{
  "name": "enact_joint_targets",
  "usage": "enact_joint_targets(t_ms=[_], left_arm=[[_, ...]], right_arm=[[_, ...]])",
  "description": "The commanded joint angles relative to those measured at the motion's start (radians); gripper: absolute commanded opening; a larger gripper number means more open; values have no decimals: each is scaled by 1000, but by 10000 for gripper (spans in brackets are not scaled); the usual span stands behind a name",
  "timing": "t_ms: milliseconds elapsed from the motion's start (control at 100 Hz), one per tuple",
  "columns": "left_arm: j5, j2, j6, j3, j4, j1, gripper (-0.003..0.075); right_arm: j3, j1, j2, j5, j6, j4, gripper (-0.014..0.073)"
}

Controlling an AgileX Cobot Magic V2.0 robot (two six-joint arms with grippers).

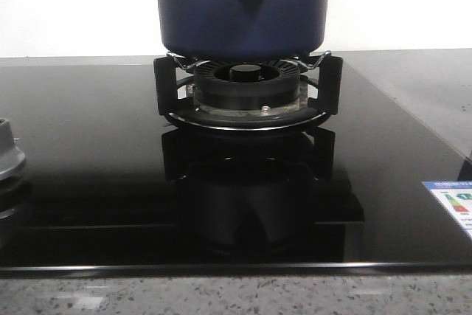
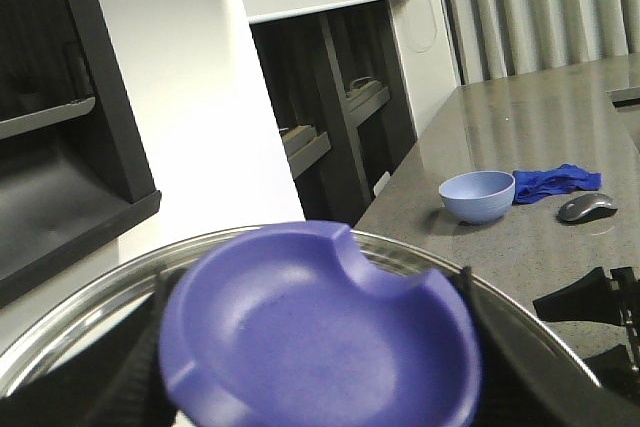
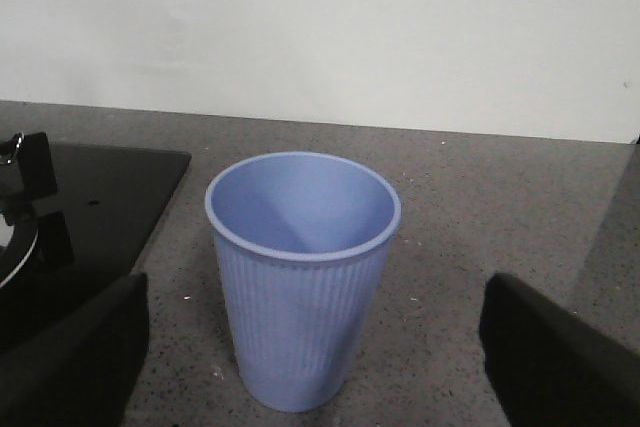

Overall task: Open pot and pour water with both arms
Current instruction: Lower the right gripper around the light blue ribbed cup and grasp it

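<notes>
Dark navy-blue and matte, the large round pot is seated on the black burner stand of the glossy black hob, far centre. A ribbed light-blue plastic cup is framed between the right gripper's parted fingers, untouched. The left gripper is closed on a purple-blue knob.

The front camera sits low and close to the glossy black glass hob, facing straight at the black burner stand and catching only the lower half of the dark navy-blue round pot. The left wrist camera looks down and outward over a blurred purple-blue dished knob, very near, across the grey speckled stone worktop toward distant dark cabinets. The right wrist camera hangs close before a pale blue ribbed plastic cup facing a white wall, sharing the hob's corner with the front view.
</notes>
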Motion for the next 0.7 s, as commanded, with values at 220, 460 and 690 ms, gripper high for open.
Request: enact_joint_targets(t_ms=[220, 460, 690], left_arm=[[-6, -27, -10, -36, -95, 4, 291], [-6, -27, -10, -36, -95, 4, 291], [-6, -27, -10, -36, -95, 4, 291]], right_arm=[[-39, 25, 2, -38, -214, 194, 606], [-39, 25, 2, -39, -214, 190, 606], [-39, 25, 2, -39, -214, 190, 606]])
